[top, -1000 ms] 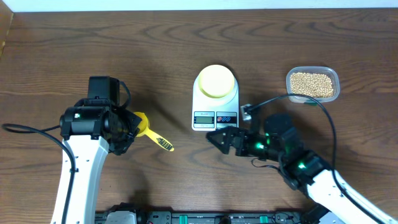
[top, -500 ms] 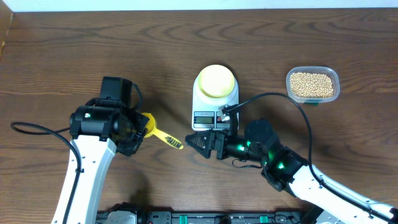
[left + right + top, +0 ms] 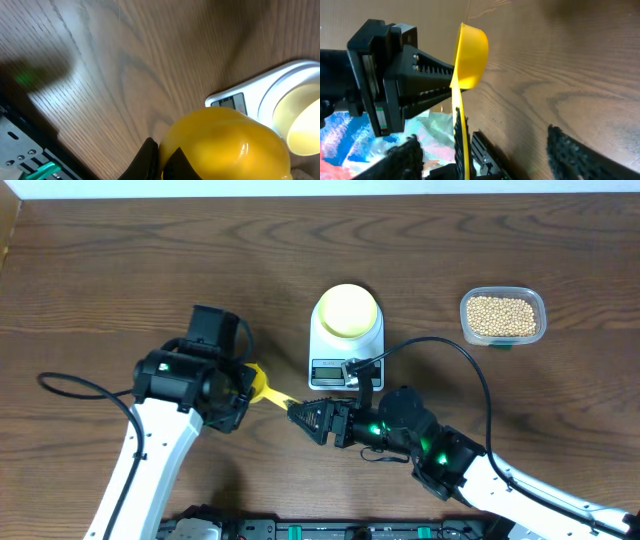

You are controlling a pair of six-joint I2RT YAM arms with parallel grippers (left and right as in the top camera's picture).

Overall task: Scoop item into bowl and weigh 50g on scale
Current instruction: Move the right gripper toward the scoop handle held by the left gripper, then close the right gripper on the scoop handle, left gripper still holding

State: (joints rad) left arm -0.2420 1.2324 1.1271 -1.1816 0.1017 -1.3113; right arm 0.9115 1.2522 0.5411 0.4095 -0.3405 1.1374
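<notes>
My left gripper (image 3: 249, 386) is shut on the rim of a bright yellow scoop (image 3: 262, 387), whose handle (image 3: 284, 404) points right and toward the front. The left wrist view shows the scoop's cup (image 3: 225, 145) against the left gripper (image 3: 159, 162). My right gripper (image 3: 298, 417) is open around the handle's end; in its wrist view the handle (image 3: 460, 140) stands between the right gripper's (image 3: 485, 160) fingers (image 3: 405, 156), touching neither. The pale-yellow bowl (image 3: 347, 310) sits on the white scale (image 3: 345, 350). The beans (image 3: 502, 315) fill a clear tub at the right.
The clear plastic tub (image 3: 538, 305) stands at the back right of the wooden table (image 3: 120, 270). A black cable (image 3: 440, 345) arches from the right arm past the scale's front. A dark rail (image 3: 330, 530) runs along the table's front edge.
My left arm has carried the scoop rightward toward the scale. My right arm has slid left until its fingers flank the scoop's handle, and its jaws have narrowed.
</notes>
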